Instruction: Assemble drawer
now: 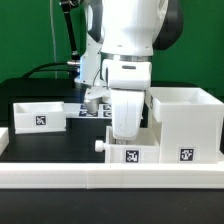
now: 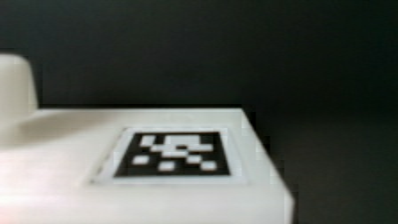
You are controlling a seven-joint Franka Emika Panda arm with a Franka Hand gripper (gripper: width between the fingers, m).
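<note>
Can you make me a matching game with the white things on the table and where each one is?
Things:
1. tall box
2. tray with a knob
3. other tray
4. long rail

Places:
A. at the end effector
B. at the exterior view's left
C. at the exterior view's right
D. across the front, nearest the camera

Pairs: 1-C, 2-A, 3-B, 4-D

Smooth matt white plastic housing (image 1: 186, 122) and tray (image 1: 40, 117); matt black table (image 1: 45, 148).

Lab w/ robot arm (image 1: 128, 35) (green backdrop (image 1: 30, 30), tags (image 1: 41, 121)).
</note>
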